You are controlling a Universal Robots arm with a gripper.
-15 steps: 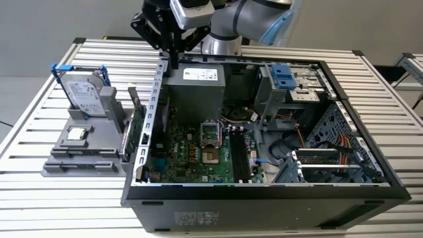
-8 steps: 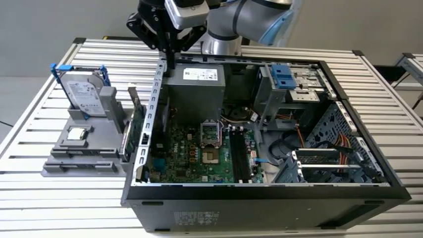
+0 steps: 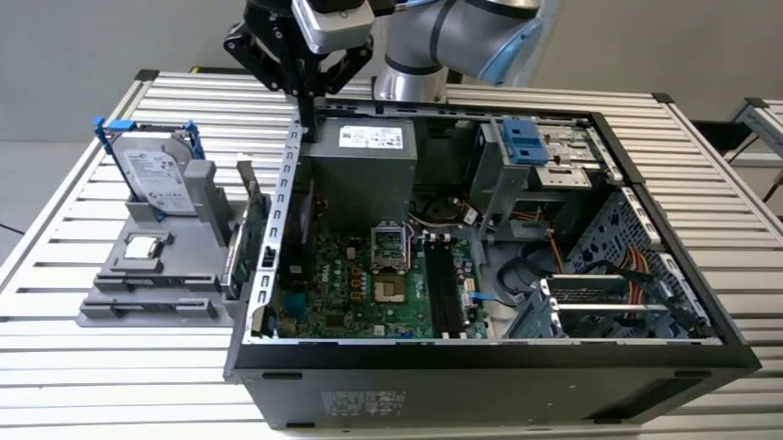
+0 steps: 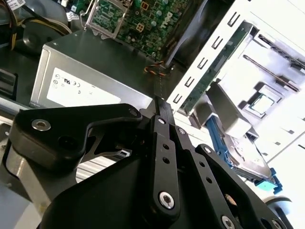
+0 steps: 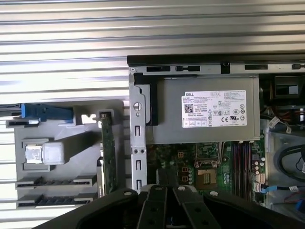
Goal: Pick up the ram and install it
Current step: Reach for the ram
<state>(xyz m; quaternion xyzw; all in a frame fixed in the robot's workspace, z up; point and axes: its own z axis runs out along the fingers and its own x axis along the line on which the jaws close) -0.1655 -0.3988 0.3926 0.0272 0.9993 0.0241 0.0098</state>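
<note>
Nothing is being pinched between the jaws, which are being kept pressed together. In the exterior view the jaws are being held pointing downward over the open computer case (image 3: 490,362), at the rear corner where the silver power supply (image 3: 361,156) is sitting against the case's side wall (image 3: 289,183). Just beneath the jaws, the labelled face of the power supply is being shown in both wrist views. Lower down and farther from the jaws, the green motherboard (image 3: 361,275) is lying on the case floor, its dark memory slots (image 3: 443,289) well apart from the jaws. Across the side wall from the jaws, toward the exterior view's left, a grey holder (image 3: 147,307) is being used to carry a hard drive (image 3: 157,179) standing on edge. An upright green board (image 3: 251,229) is being held in it too, just beside the case wall. Case and holder are both being supported by the slatted bench (image 3: 73,385).
</note>
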